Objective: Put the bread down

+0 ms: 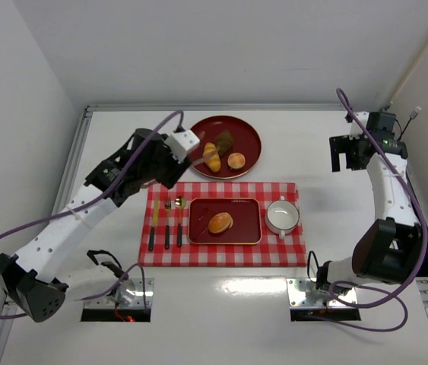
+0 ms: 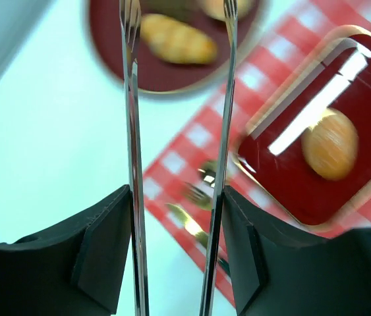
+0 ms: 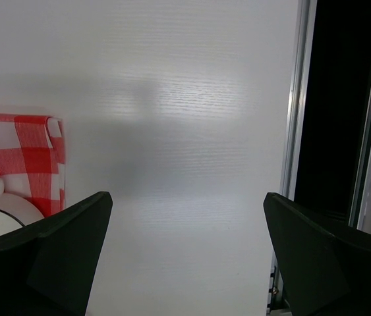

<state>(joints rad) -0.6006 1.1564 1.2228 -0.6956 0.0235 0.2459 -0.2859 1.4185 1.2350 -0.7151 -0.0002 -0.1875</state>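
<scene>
Your left gripper (image 2: 176, 197) clamps the tongs (image 2: 132, 131), tines apart, empty — the bread (image 2: 330, 143) rests on the tray (image 2: 370, 92), so lift away steadily.

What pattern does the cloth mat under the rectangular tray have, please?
Red-and-white checked cloth mat, best seen in top external view.

Golden-orange bread (image 1: 220, 222), dark-red tray (image 1: 244, 230), red-white checked cloth (image 1: 274, 255).

Golden bread (image 1: 220, 222), apparently flat, on red tray (image 1: 246, 229)
</scene>
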